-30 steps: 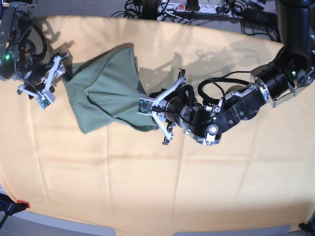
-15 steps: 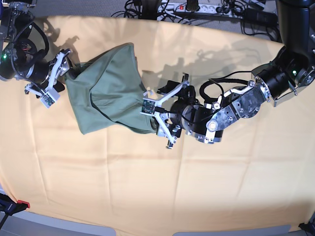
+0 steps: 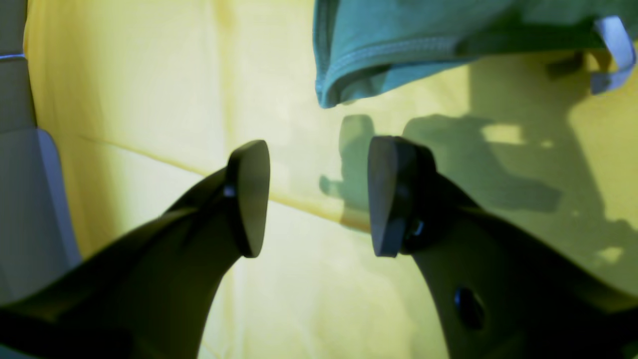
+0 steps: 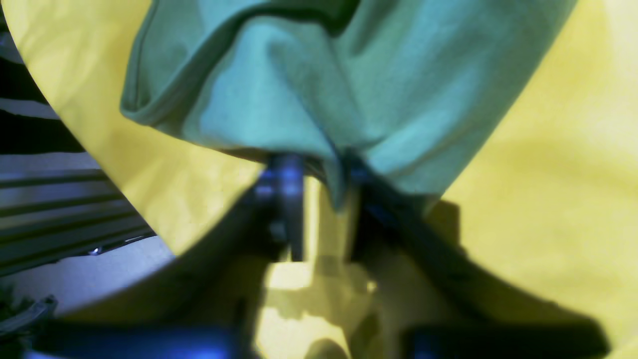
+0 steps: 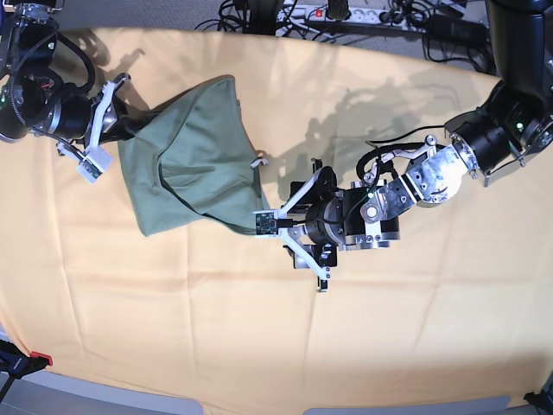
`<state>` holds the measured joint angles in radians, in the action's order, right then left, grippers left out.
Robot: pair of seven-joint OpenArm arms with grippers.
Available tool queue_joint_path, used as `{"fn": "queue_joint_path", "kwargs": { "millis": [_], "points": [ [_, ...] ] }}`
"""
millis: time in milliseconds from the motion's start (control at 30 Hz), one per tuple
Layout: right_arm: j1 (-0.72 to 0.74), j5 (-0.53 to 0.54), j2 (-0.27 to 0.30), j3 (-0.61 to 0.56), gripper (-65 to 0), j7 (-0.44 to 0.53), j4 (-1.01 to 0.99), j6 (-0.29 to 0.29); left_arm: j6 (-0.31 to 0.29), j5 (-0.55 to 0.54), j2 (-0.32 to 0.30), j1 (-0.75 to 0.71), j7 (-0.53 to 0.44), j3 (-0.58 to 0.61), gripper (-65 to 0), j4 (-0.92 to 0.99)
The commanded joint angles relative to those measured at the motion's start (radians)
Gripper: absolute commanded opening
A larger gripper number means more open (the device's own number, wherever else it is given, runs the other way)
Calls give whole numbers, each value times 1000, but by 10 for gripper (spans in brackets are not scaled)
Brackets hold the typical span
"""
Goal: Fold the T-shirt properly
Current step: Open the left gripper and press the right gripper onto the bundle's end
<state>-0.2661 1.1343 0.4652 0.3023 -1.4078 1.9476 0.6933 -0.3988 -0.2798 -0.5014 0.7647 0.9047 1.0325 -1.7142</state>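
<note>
T-shirt [image 5: 186,160] lies bunched at the cloth's far-left corner, right gripper [image 4: 319,199] pinching a fold at its edge, left gripper [image 3: 319,199] open and empty beside the hem, so a one-sided pull would probably drag it crooked

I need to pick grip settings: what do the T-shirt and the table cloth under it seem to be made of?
T-shirt: thin, soft matte knit, probably cotton jersey; it drapes in loose folds and has a stitched hem. Table cloth: smooth yellow-orange woven-looking fabric, matte, with faint fold creases; fibre unclear.
</note>
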Motion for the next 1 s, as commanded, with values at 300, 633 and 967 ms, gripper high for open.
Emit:
{"fn": "queue_joint_path", "kwargs": {
  "millis": [300, 633, 967],
  "points": [
    [-13, -88, 18, 6, -650, 34, 13, 5, 11, 0, -2, 28, -15, -13, -339, -12],
    [-50, 10, 20, 6, -282, 12, 42, 5, 11, -5, -3, 28, -21, -13, -339, -12],
    [-51, 38, 95, 55, -650, 12, 134, 5, 16, 36, -3, 28, -21, -13, -571, -12]
  ]
}}
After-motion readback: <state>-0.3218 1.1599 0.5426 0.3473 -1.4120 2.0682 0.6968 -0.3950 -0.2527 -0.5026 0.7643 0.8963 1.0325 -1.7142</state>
